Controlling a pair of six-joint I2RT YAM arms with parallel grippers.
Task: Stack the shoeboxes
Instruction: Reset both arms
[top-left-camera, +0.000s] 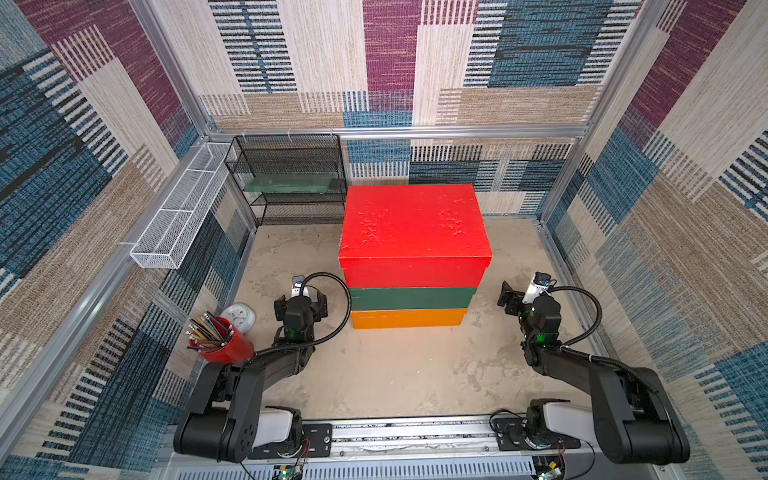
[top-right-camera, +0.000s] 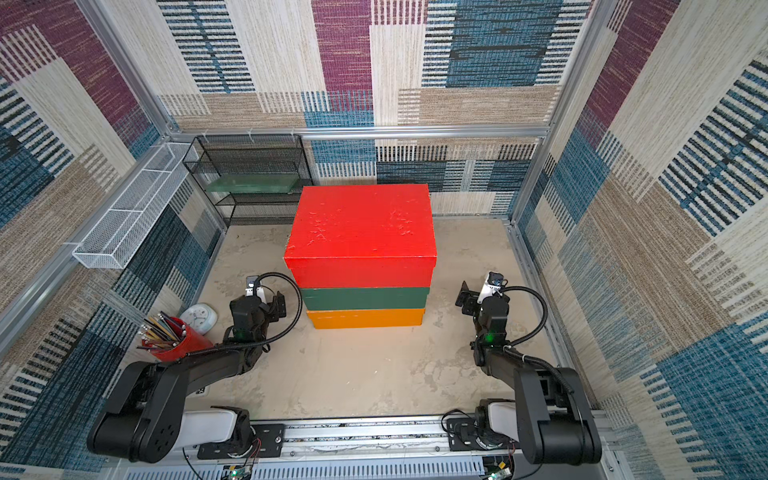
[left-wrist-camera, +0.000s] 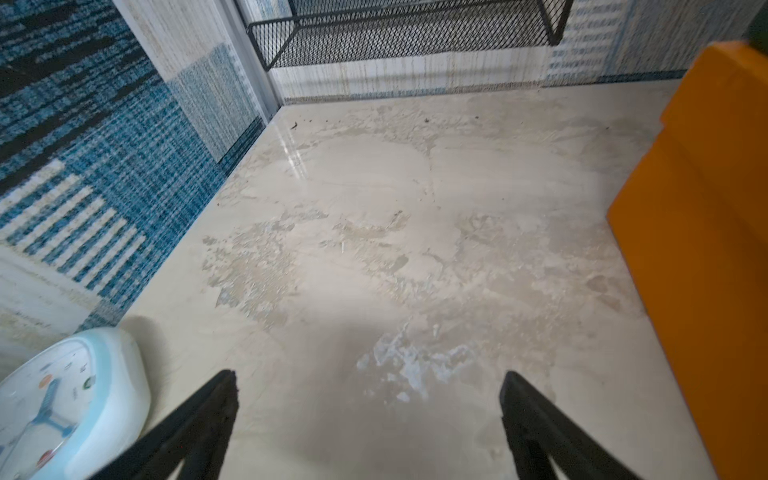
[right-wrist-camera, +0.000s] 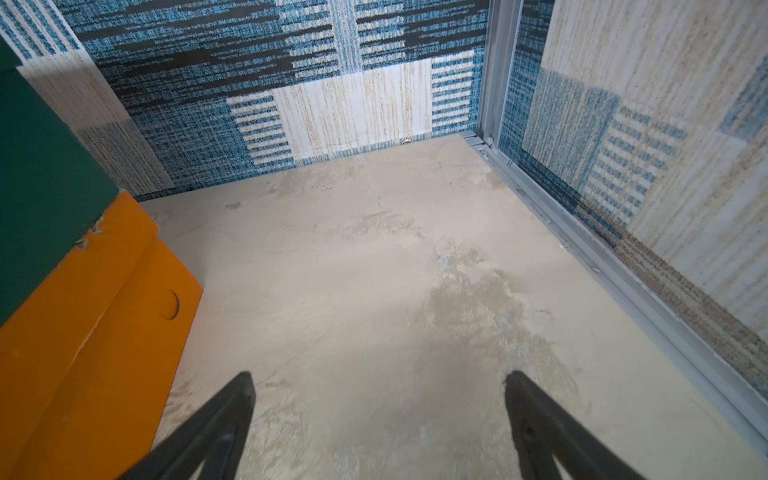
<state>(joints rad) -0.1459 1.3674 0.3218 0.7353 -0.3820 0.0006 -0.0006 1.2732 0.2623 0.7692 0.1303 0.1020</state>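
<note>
The left fingers (left-wrist-camera: 199, 424) stand spread wide with only bare table (left-wrist-camera: 374, 249) between them, and the right fingers (right-wrist-camera: 216, 419) are just as far apart and just as empty. In both top views the two arms sit low on either side of the pile, one left of centre and one right of centre in the frame. Each is near the boxes but touches none, a stance that suits a finished job rather than a grasp in hand. The orange shoebox (top-left-camera: 407, 319) lies on the table at mid-frame, the green shoebox (top-left-camera: 413, 297) rests on it, and the red shoebox (top-left-camera: 411, 224) tops both. Their edges are roughly in line, so the stack looks complete and steady. The white clock (top-left-camera: 237, 316) and red pencil cup (top-left-camera: 224, 345), at lower left, stand beside the left arm, clear of the pile; any withdrawal on that side should mind them.
</note>
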